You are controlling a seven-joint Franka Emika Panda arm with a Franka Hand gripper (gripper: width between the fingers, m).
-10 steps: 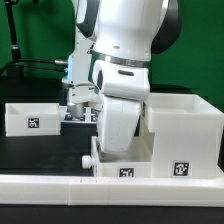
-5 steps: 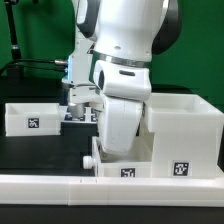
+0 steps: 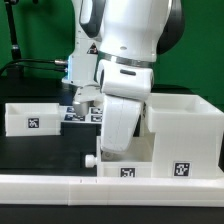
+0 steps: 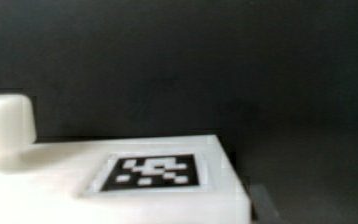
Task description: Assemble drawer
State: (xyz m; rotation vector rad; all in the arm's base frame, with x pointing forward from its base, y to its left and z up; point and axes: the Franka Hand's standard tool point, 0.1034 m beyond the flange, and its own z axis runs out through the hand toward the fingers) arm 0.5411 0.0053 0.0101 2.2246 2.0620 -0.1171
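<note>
Exterior view: the drawer's housing (image 3: 186, 125) stands at three o'clock. One tray (image 3: 30, 118) sits at nine o'clock. A second tray (image 3: 110, 168), with its knob (image 3: 90, 158), sits at six o'clock, just behind the rail (image 3: 50, 186). Their walls hide what is inside them. The gripper (image 3: 80, 102) hangs near the marker board (image 3: 90, 114), and I cannot tell whether it is parted or clenched.

Wrist view: a white tagged surface (image 4: 69, 168) lies against the dark table (image 4: 194, 60).

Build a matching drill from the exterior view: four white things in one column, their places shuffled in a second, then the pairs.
Things
1. housing
2. lone tray
3. round knob
4. long rail

Places
A. along the front, nearest the camera
B. far on the exterior view's left
C. on the exterior view's right, beside the arm
D. low in the middle, just behind the rail

Pairs: 1-C, 2-B, 3-D, 4-A
</note>
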